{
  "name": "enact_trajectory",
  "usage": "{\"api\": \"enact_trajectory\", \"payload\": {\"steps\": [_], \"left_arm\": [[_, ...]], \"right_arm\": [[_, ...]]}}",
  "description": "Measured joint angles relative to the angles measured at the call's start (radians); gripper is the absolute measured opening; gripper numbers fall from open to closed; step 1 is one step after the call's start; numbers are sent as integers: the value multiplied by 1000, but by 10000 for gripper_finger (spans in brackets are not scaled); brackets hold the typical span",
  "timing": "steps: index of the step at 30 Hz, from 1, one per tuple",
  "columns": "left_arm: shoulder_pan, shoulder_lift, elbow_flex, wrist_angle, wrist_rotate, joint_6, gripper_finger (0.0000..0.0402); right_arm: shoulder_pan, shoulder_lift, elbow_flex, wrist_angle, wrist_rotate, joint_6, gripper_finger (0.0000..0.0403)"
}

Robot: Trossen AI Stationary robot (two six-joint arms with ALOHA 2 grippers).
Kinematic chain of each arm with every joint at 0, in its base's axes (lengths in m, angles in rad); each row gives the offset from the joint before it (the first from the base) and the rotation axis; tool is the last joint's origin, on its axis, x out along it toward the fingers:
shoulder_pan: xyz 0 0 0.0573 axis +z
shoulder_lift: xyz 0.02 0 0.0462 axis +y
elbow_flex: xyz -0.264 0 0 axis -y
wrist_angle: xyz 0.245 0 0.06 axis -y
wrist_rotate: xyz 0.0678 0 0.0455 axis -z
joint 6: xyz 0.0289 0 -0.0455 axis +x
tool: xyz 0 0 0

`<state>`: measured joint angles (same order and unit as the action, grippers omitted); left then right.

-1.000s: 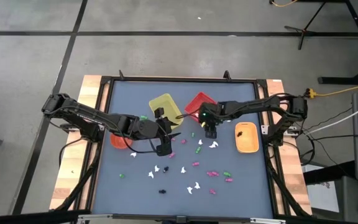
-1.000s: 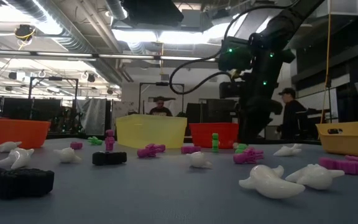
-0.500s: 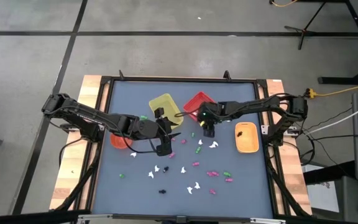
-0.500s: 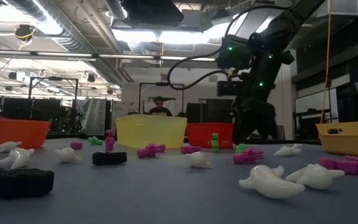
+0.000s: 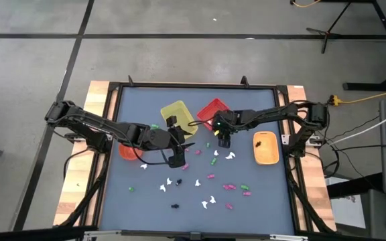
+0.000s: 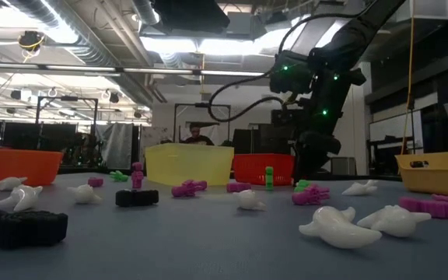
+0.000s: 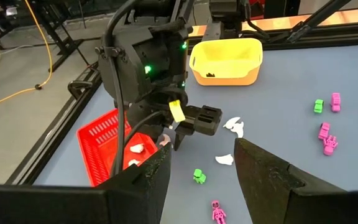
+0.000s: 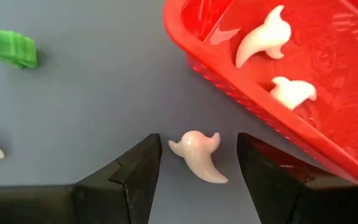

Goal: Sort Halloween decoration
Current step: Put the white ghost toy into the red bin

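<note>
Small Halloween trinkets in white, pink, green and black lie scattered on the blue table (image 5: 133, 201), most of them near its front. My right gripper (image 8: 199, 140) points down beside the red bin (image 5: 214, 110) and is open. A white ghost (image 8: 197, 155) lies flat on the table between its fingers, clear of both. Two more white ghosts (image 8: 263, 43) lie inside the red bin. My left gripper (image 5: 177, 161) hovers open at mid-table, in front of the yellow bin (image 5: 177, 115), with nothing between its fingers (image 7: 160, 162).
An orange tray (image 5: 266, 148) stands at the right and an orange bowl (image 5: 129, 151) at the left under my left arm. A green trinket (image 8: 8, 46) and white ghosts (image 7: 234, 126) lie close to my right gripper. A person stands in the room beyond the table.
My right gripper has sunk a little toward the table beside the red bin and edged slightly toward the table's left, still open. My left arm has kept still.
</note>
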<state>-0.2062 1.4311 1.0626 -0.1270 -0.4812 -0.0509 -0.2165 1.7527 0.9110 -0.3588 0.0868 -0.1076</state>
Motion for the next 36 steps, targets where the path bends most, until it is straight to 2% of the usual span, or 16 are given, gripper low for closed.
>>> {"api": "enact_trajectory", "payload": {"steps": [7, 16, 20, 30, 36], "left_arm": [[0, 0, 0, 0, 0, -1, 160], [0, 0, 0, 0, 0, -2, 160], [0, 0, 0, 0, 0, -2, 160], [0, 0, 0, 0, 0, -2, 160], [0, 0, 0, 0, 0, -2, 160]], "right_arm": [[0, 14, -1, 6, -12, 0, 205], [0, 16, -2, -5, -53, -1, 108], [0, 18, -2, -4, -52, -1, 79], [0, 15, -1, -12, -53, -1, 72], [0, 8, 49, -115, -53, -1, 73]]}}
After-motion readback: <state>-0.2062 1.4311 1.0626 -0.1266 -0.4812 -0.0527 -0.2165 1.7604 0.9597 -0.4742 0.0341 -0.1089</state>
